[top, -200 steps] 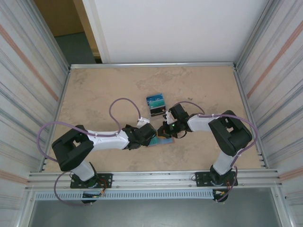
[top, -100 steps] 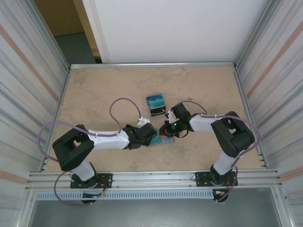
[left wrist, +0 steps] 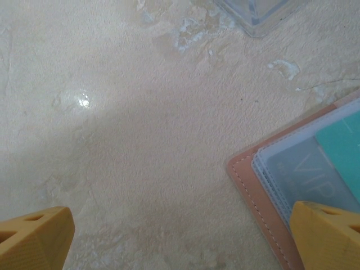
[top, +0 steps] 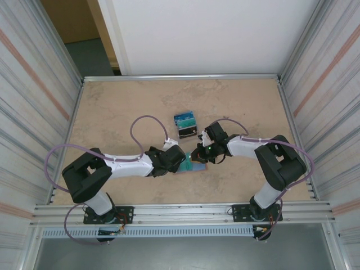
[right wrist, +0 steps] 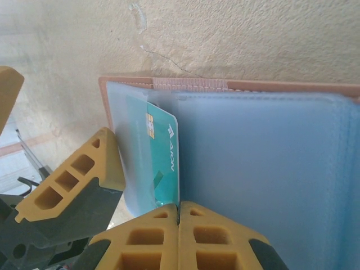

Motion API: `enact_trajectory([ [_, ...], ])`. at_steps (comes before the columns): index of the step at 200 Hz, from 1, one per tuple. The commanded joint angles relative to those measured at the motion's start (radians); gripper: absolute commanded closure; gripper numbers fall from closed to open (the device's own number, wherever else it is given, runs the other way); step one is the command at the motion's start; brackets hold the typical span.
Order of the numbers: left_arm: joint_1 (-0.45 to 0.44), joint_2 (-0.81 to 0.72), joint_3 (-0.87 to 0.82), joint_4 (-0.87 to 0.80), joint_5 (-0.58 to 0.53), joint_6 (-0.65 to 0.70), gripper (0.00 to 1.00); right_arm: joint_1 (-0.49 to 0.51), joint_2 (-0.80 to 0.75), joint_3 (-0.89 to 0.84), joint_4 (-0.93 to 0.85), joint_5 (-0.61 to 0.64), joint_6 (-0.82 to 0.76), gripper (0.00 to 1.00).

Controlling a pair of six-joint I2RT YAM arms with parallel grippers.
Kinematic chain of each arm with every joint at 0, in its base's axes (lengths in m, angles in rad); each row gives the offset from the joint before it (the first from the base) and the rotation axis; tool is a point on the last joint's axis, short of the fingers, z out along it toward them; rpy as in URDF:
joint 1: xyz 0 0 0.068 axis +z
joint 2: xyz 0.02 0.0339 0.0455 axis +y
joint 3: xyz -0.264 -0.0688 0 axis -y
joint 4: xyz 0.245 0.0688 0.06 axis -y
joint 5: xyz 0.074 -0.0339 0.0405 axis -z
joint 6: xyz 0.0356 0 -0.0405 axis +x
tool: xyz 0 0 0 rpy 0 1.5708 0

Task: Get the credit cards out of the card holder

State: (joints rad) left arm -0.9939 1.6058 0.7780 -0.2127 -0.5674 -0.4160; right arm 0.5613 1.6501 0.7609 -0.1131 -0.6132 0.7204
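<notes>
Two tools, top view: the left tool (top: pixel 179 161) and the right tool (top: pixel 198 156) meet over the card holder (top: pixel 197 167), one at its left side, one at its right.
Card holder, top view: flat on the counter (top: pixel 124 107), largely covered by both tools.
Stand, top view: a small clear stand (top: pixel 187 133) sits just beyond the card holder, with a blue card (top: pixel 184 118) leaning in it.
Left tool, left wrist view: spread wide and holding nothing; one fingertip (left wrist: pixel 329 233) rests over the card holder's near corner, the other is well off to the side above bare counter.
Card holder, left wrist view: a tan stitched edge and a clear pocket, with a teal card (left wrist: pixel 343 149) inside.
Right tool, right wrist view: pads pressed tight together on the teal card's lower edge, at the card holder's left pocket.
Teal card, right wrist view: partly out of that pocket, chip showing.
Left finger, right wrist view: a yellow finger (right wrist: pixel 73 180) lies against the card holder's left edge.
</notes>
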Motion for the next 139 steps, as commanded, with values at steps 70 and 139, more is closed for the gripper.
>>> enact_trajectory([
  [70,0.008,-0.043,0.021,-0.017,-0.012,0.062,0.01,-0.006,-0.039,-0.002,-0.11,0.092,-0.061,1.0],
  [139,-0.014,-0.084,0.053,0.002,0.005,0.11,0.01,-0.002,-0.044,0.006,-0.122,0.104,-0.062,0.99],
])
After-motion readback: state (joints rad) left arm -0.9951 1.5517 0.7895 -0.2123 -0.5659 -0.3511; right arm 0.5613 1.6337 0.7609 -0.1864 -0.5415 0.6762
